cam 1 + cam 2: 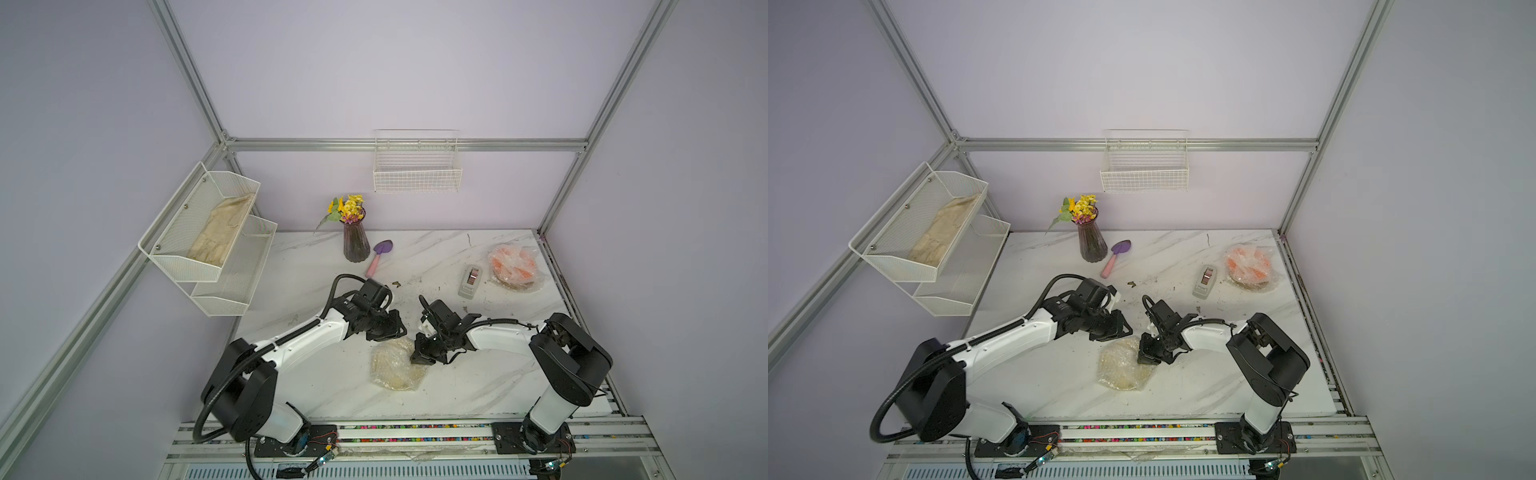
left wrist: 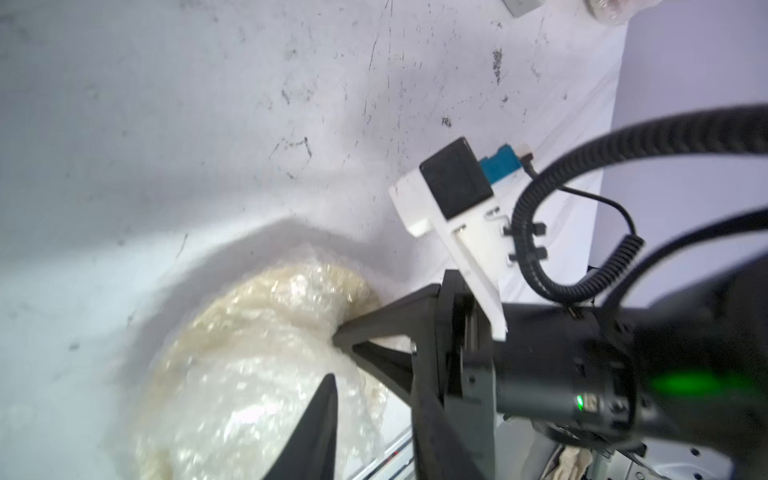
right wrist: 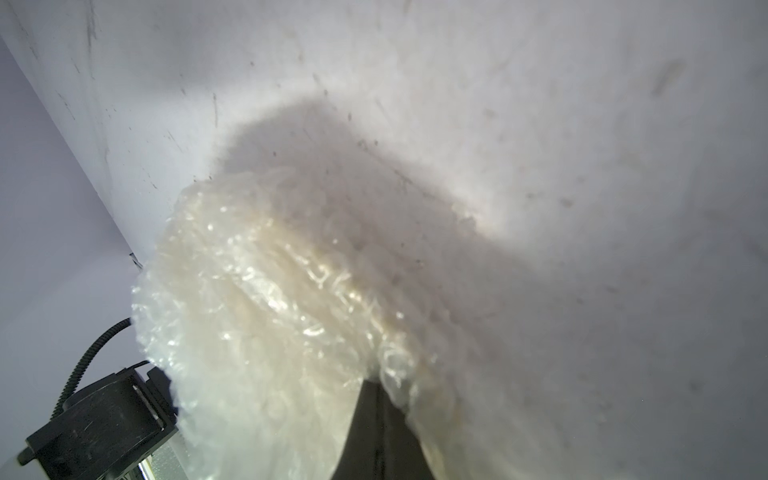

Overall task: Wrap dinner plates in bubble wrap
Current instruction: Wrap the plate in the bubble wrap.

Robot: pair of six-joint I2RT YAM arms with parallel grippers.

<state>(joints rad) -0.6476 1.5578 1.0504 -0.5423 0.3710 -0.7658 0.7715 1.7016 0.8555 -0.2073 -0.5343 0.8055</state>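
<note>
My shut right claw (image 1: 420,360) pins bubble wrap (image 3: 249,311) over the cream plate (image 1: 392,370). My left claw (image 1: 392,330) is partly open; I cannot tell whether it is moving. Next, I'd tuck loose edges.

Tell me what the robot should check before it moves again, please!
1. Cream plate covered by bubble wrap: ok.
2. Right gripper shut with its tips at the wrap's edge: ok. Whether it is really pinching the wrap: cannot tell.
3. Left gripper open or shut: partly open. Whether it is moving: cannot tell.
4. The two grippers apart from each other: ok, but close.
5. Tape dispenser out of the way, beside the wrapped orange plate: ok.
</note>
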